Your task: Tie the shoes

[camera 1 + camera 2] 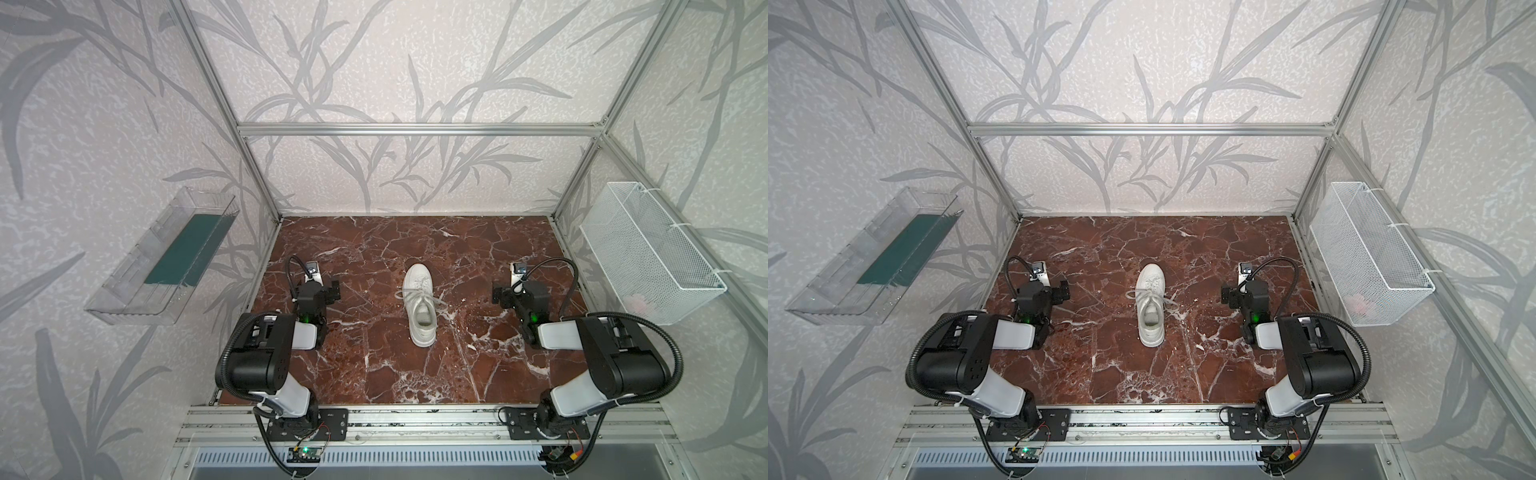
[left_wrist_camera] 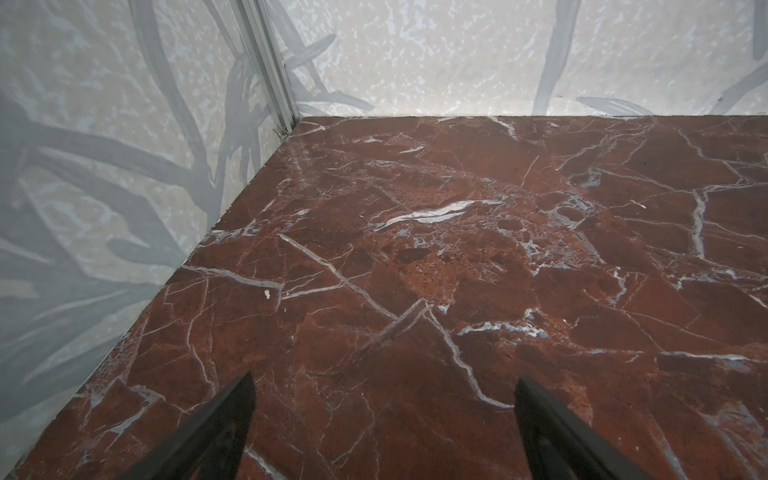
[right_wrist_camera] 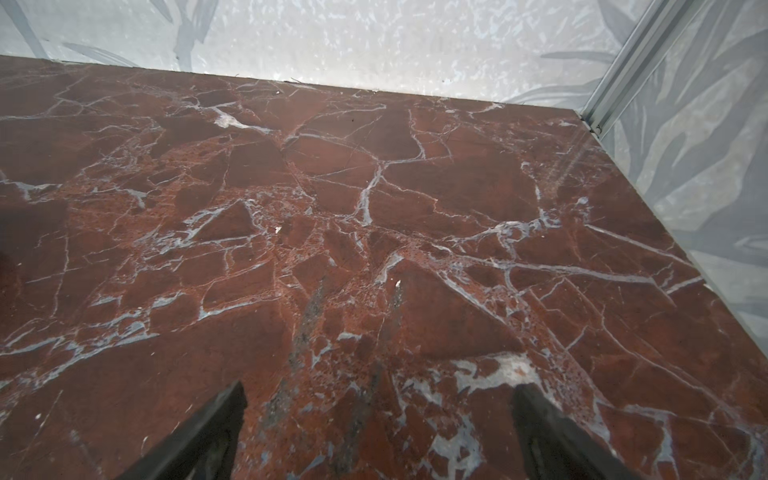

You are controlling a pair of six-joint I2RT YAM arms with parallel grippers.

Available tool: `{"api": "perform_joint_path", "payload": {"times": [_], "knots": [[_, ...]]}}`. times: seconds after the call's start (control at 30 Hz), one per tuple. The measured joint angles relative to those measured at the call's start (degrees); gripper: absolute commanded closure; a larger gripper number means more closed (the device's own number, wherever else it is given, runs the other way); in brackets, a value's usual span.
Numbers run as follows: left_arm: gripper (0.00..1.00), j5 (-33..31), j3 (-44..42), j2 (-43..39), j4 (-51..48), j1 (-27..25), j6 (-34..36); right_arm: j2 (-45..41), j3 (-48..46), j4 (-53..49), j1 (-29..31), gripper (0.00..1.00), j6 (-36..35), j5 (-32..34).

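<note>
Arm bases (image 1: 299, 422) at near edge. Left fingers (image 2: 224, 424) and right fingers (image 3: 216, 419) both spread apart, holding nothing, over the worktop (image 1: 374, 374). White sneaker (image 1: 420, 305) mid-worktop between the arms, well apart from both, upright on sole; long axis near-to-far, toe toward back wall, heel toward bases.

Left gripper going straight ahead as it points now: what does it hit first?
Probably the bare marble tabletop ahead of the open left gripper, or the back wall beyond; the sneaker lies aside.
</note>
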Motion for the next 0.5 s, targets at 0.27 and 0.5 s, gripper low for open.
{"api": "perform_joint_path", "payload": {"times": [0.27, 0.5], "knots": [[0.01, 0.2, 0.0, 0.0, 0.0, 0.0, 0.0, -0.1, 0.0, -0.2, 0.0, 0.01, -0.1, -0.2], [0.01, 1.5, 0.0, 0.0, -0.4, 0.5, -0.1, -0.1, 0.0, -0.2, 0.0, 0.01, -0.1, -0.2]]}}
